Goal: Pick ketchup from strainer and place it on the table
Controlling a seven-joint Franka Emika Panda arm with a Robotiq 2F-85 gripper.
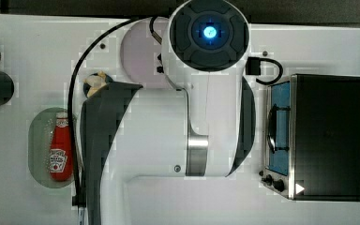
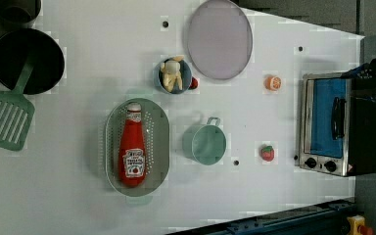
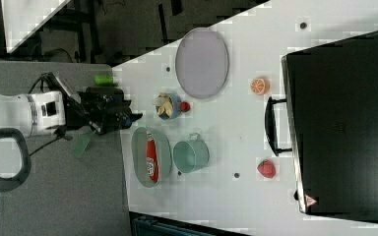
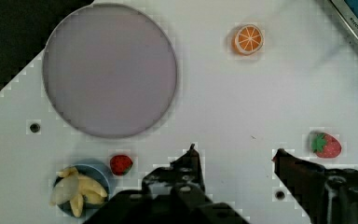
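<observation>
The ketchup (image 2: 132,149), a glossy red squeeze bottle with a white cap and a white shield-shaped label, is seen lying lengthwise inside the strainer (image 2: 157,142), a pale green oval plastic colander pierced with many small holes. In the left view the strainer rests on the smooth white table (image 2: 68,186), with a round teal-green cup (image 2: 204,143) with a handle just beside it on the left view's right. Above the strainer in the left view, a small blue bowl (image 2: 185,78) of pale yellow banana pieces is set, next to a flat, matte lavender oval plate (image 2: 219,39). A small red strawberry (image 2: 267,152) and an orange slice (image 2: 272,82) lie near a boxy metal toaster oven (image 2: 340,128) with a blue-tinted glass door and black handle. A slotted pale green spatula (image 2: 6,120) lies at the left view's left edge.

In the wrist view the gripper (image 4: 235,156) is shown with its two dark fingers (image 4: 191,161) spread well apart, nothing between them, above bare tabletop. In the right view it is seen high above the table, apart from the strainer.
</observation>
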